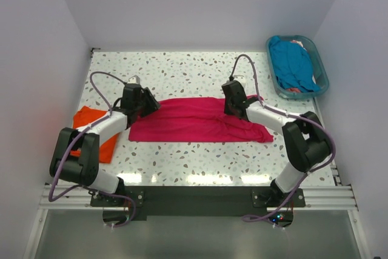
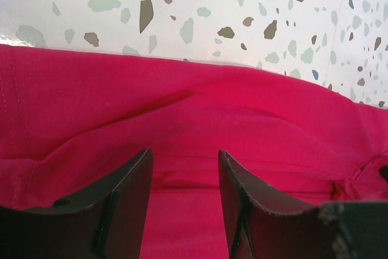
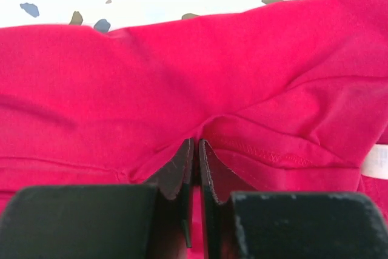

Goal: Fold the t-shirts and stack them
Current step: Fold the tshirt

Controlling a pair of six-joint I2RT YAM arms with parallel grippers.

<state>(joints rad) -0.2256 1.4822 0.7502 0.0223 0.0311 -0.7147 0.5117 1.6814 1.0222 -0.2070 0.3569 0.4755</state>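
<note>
A hot pink t-shirt (image 1: pixel 194 121) lies folded into a long strip across the middle of the table. My left gripper (image 1: pixel 153 106) hovers open over its left end, fingers (image 2: pixel 130 192) apart with pink cloth (image 2: pixel 242 113) beneath and nothing pinched between them. At the strip's upper right part my right gripper (image 1: pixel 232 102) is shut, and a ridge of the pink fabric (image 3: pixel 121 89) bunches up between its tips (image 3: pixel 196 145). An orange t-shirt (image 1: pixel 88 116) lies at the left, partly under the left arm. A teal blue t-shirt (image 1: pixel 292 65) is heaped in the basket.
The teal plastic basket (image 1: pixel 322 72) stands at the back right corner of the speckled table (image 1: pixel 182 68). White walls close in the left, back and right sides. A white label (image 3: pixel 379 162) shows on the pink cloth in the right wrist view.
</note>
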